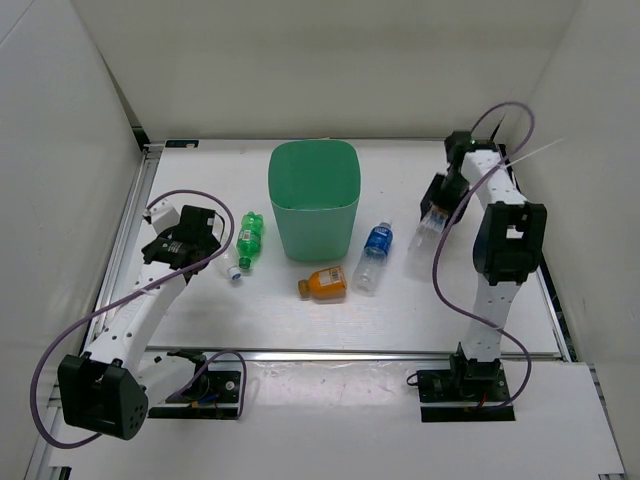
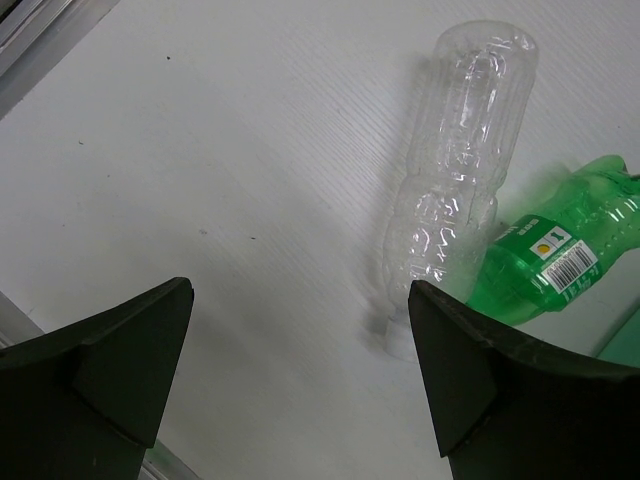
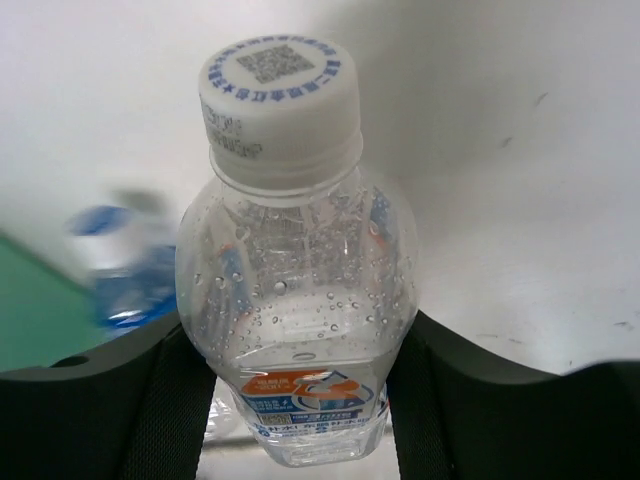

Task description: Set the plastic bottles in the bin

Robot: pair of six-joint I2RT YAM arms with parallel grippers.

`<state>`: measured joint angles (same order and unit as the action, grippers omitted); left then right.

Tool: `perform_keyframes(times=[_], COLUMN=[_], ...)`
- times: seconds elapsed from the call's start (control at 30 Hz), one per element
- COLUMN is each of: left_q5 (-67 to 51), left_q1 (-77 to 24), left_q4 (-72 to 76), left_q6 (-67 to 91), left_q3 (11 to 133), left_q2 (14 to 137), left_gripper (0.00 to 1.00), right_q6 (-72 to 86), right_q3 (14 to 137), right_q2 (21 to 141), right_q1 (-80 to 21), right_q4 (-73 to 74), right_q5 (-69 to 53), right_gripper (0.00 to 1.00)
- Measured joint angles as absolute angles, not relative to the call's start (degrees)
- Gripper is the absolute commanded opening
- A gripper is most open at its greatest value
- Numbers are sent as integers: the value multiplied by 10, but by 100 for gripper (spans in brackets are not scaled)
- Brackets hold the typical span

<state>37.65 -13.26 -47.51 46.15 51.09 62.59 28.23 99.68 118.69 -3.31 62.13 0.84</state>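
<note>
Clear red-labelled bottle [image 3: 290,270]: caught across its upper body between the two fingers of the right claw [image 3: 295,385]. Its white cap points up towards the claw's wrist, and droplets cling to the inside of its wall. Whether it rests on the bench [image 1: 400,312] or hangs free cannot be told.
Right claw: pinching the clear red-labelled bottle, one finger against each side.
Blue-labelled bottle [image 1: 373,258]: lying on the bench to the left of the right claw, near it but apart. It is only a blur in the right wrist view.
Squat orange bottle [image 1: 324,284]: lying on its side further left of the right claw, just past the blue-labelled bottle and close to the foot of the bin.
Bin [image 1: 313,232]: standing upright with its mouth up, between the two claws. It is well to the left of the right claw and to the right of the left claw.
Green bottle [image 1: 248,238]: lying on the bench just right of the left claw, between that claw and the bin.
Clear bottle [image 2: 455,190]: lying ahead of the left claw, its near end just beside the claw's right fingertip. The green bottle lies just beside it on the far side, and whether the two touch cannot be told.
Left claw [image 2: 300,310]: spread wide, with only bare bench between its fingers.
</note>
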Motion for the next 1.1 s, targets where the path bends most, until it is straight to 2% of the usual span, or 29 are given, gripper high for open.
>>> perform_keyframes(times=[0.1,0.2,0.33,0.43,0.57,0.67,0.7,0.73,0.8,0.83,0.9,1.1], left_q5=[370,368,366,366,366,365,364,364,361,359,357,367], left_q1=[-133,-134,-138,-141,-141,-141,-141,-141,-141,-141,-141,-141], left_q4=[-475,-473,-469,-467,-462,-460,-459,-458,-454,-452,-449,-447], left_q6=[462,462,461,461,461,460,460,458,453,451,448,445], left_q3=[510,509,500,499,499,499,499,499,499,499,499,524], left_q2=[626,626,626,626,626,629,633,637,647,652,661,698], left_gripper=[100,100,100,100,100,100,100,100,100,100,100,100], right_q6=[298,312,344,355,343,329,323,317,309,306,299,295], right_q3=[1142,1294,1283,1297,1406,1409,1402,1392,1371,1358,1333,1325], right_q2=[1187,1171,1043,984,1035,1073,1086,1097,1117,1124,1131,1117], right_q1=[-18,-10,-16,-60,-158,-215,-230,-243,-262,-269,-275,-275], right_q4=[662,637,528,474,414,396,395,396,405,411,429,441], right_q5=[13,-24,-113,-145,-175,-182,-181,-176,-171,-168,-166,-151], right_gripper=[28,26,25,25,25,30,34,46,63,83,100,100])
